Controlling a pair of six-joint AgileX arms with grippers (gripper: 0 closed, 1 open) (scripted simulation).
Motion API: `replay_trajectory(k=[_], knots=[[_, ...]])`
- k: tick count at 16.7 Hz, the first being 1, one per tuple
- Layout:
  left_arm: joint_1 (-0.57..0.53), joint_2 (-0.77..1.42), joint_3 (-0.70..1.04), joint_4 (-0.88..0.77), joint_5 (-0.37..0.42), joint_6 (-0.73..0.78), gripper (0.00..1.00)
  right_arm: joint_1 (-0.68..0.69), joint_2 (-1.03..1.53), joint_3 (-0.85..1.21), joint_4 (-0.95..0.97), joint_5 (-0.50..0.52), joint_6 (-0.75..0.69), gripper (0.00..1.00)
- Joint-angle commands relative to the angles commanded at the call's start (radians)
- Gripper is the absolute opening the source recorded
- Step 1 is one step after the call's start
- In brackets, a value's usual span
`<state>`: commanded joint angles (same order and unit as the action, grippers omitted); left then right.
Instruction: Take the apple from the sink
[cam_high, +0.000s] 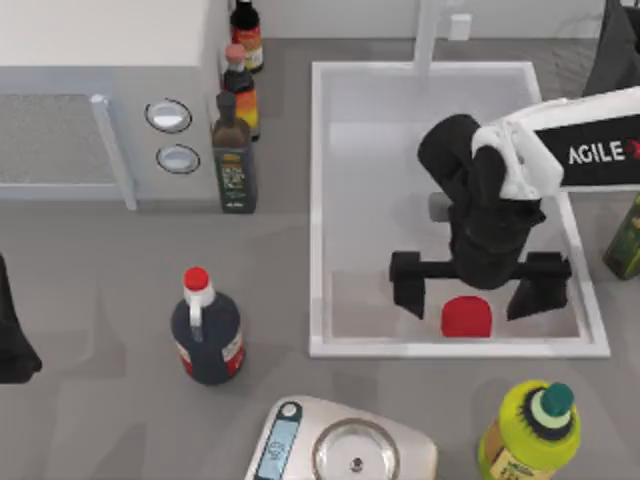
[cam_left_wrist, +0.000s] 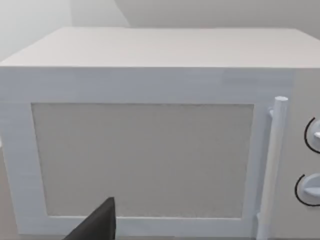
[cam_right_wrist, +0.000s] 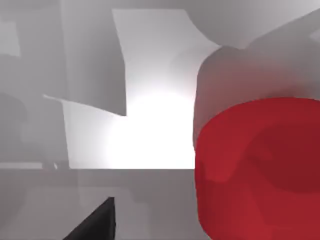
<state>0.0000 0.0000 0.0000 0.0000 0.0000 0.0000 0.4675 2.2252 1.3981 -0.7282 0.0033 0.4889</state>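
Right gripper spread over the apple, ready to come down on it.

I have the right gripper inside the sink, fingers spread wide, one to each side of the apple, which sits on the basin floor close to the near rim. From above, the fingers straddle it without touching; I judge that gap is kept so they can drop past its sides before pinching. In the right wrist view the apple looms large and close, so little descent seems left. The near wall is tight, so I would lift straight up. My left arm is parked at the surface's left edge, facing the microwave; I cannot tell its gripper's state.
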Motion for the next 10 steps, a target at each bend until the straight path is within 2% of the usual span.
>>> replay_trajectory(k=[4, 9, 10], knots=[[0.0, 0.0, 0.0, 0.0, 0.0, 0.0, 1.0, 0.002, 0.108, -0.068, 0.167, 0.001, 0.002, 1.0], [0.0, 0.0, 0.0, 0.0, 0.0, 0.0, 1.0, 0.003, 0.125, -0.078, 0.187, 0.001, 0.002, 1.0], [0.0, 0.0, 0.0, 0.0, 0.0, 0.0, 1.0, 0.003, 0.125, -0.078, 0.187, 0.001, 0.002, 0.92]])
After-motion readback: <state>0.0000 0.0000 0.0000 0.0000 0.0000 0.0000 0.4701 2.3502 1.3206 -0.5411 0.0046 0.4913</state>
